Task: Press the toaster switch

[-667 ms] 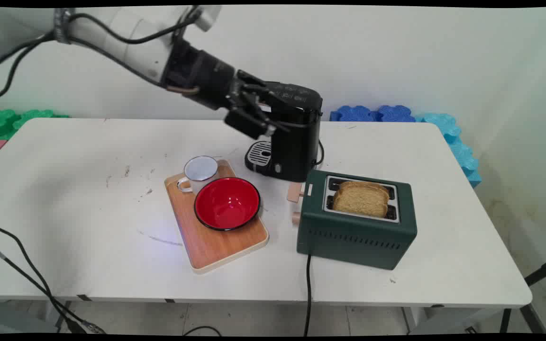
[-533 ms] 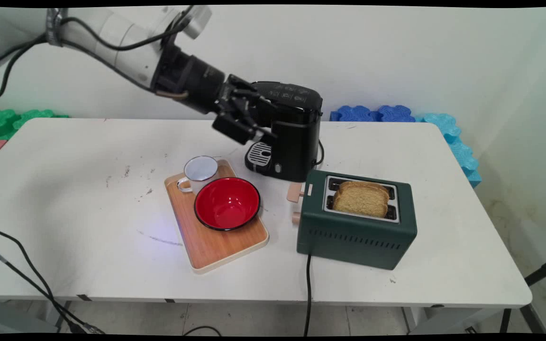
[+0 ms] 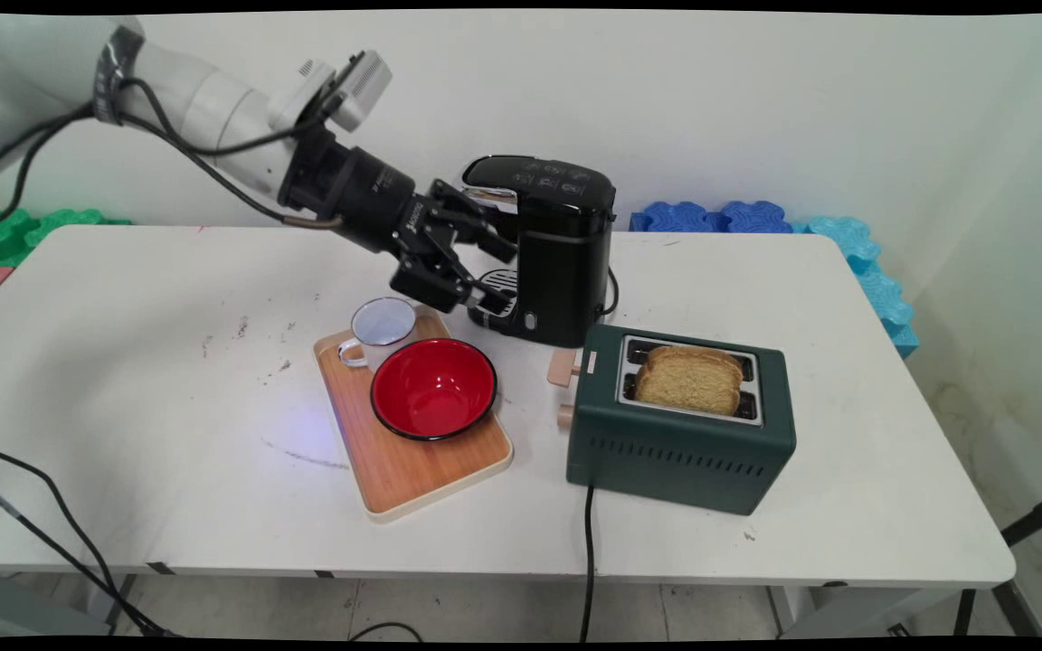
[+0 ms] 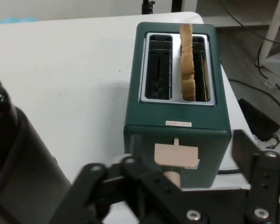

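Tool (image 3: 482, 263) spread wide, empty — beside coffee machine (image 3: 557, 258), above mug (image 3: 379, 325).

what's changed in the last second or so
The gripper has drawn back from the coffee maker's top, moving left and down to its front, holding nothing. The mug, bowl, tray and toaster with its bread have not moved.

Coffee machine (image 4: 18, 172) cut off left, drip tray (image 3: 496, 291) partly hidden

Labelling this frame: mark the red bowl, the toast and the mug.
red bowl (image 3: 433, 387), main view, inside bottom.
toast (image 4: 188, 70), hand view, top edge of slice.
mug (image 3: 383, 322), main view, inside of cup.
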